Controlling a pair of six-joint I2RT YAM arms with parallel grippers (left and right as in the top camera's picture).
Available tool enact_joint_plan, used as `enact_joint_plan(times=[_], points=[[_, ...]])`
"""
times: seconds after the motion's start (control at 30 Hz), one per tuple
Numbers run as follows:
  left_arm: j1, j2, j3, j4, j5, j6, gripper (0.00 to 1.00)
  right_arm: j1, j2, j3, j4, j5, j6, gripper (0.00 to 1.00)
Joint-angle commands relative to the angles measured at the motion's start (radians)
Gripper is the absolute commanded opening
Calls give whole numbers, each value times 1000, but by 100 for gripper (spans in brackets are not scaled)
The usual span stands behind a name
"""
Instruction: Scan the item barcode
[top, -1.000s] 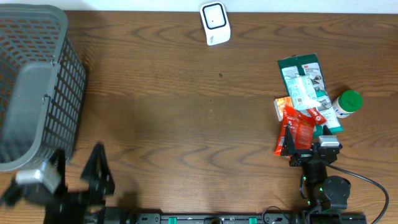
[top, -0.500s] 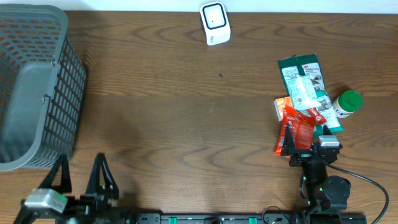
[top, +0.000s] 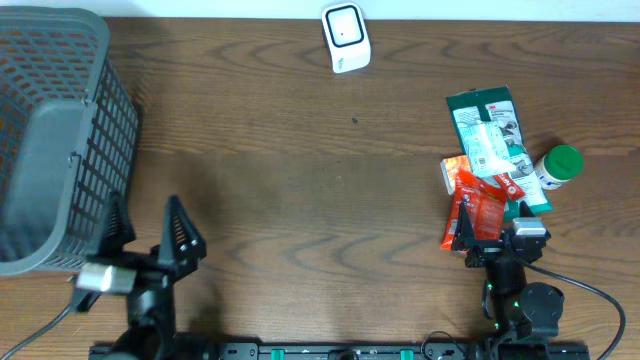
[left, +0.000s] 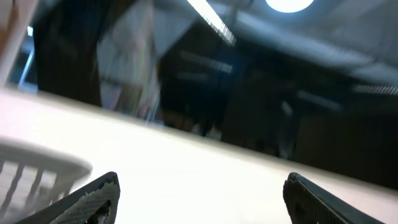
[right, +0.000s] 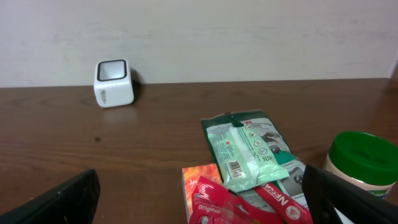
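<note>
The left gripper (top: 148, 228) has moved up and to the right since a moment ago, and it is now just beside the basket (top: 100, 120); nothing else has moved. The grey basket stands at the left edge of the desk (top: 300, 180), and only its grey bottom shows inside. The white scanner (top: 346, 38) sits at the far edge of the desk, well apart from everything else. The things to scan lie in a pile on the right side. A green packet (top: 487, 130) lies on top at the far end. Under its near end are an orange box (top: 452, 172) and a red packet (top: 478, 205). A jar with a green lid (top: 558, 165) stands just beside the pile, on its right. The bare desk lies between the pile and the scanner. The left gripper is open wide and holds nothing, and its own camera looks up and is blurry. The right gripper (top: 497, 232) is open as wide as it goes, at the near end of the red packet. It is not grasping anything, and I cannot tell if it touches the packet.
</note>
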Motion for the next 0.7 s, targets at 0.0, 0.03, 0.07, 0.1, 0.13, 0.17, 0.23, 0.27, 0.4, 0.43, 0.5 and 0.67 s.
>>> enact_joint_plan(times=[0.0, 0.03, 0.07, 0.1, 0.13, 0.17, 0.23, 0.27, 0.4, 0.43, 0.5, 0.67], points=[[4, -8, -86, 14, -5, 2, 84, -15, -6, -2, -4, 2, -4, 99], [4, -8, -108, 14, -5, 2, 84, -15, -6, -2, -4, 2, -4, 99], [4, -8, -129, 14, -5, 2, 84, -15, -6, -2, -4, 2, -4, 99], [4, -8, -152, 14, -5, 2, 84, -15, -6, -2, -4, 2, -4, 99], [4, -8, -170, 14, -5, 2, 85, -15, -6, -2, -4, 2, -4, 99], [4, -8, -188, 14, -5, 2, 85, -15, -6, -2, -4, 2, -4, 99], [4, -8, -215, 14, -5, 2, 84, -15, -6, -2, -4, 2, -4, 99], [4, -8, -218, -13, -6, 2, 85, -15, -6, -2, -4, 2, -4, 99], [4, -8, -219, -140, 2, 2, 85, -15, -6, -2, -4, 2, -4, 99], [4, -8, -219, -169, 8, 2, 85, -15, -6, -2, -4, 2, -4, 99], [4, -8, -219, -237, 10, 3, 85, -15, -6, -2, -4, 2, -4, 99], [4, -8, -219, -352, 33, 84, 85, -15, -6, -2, -4, 2, -4, 99]])
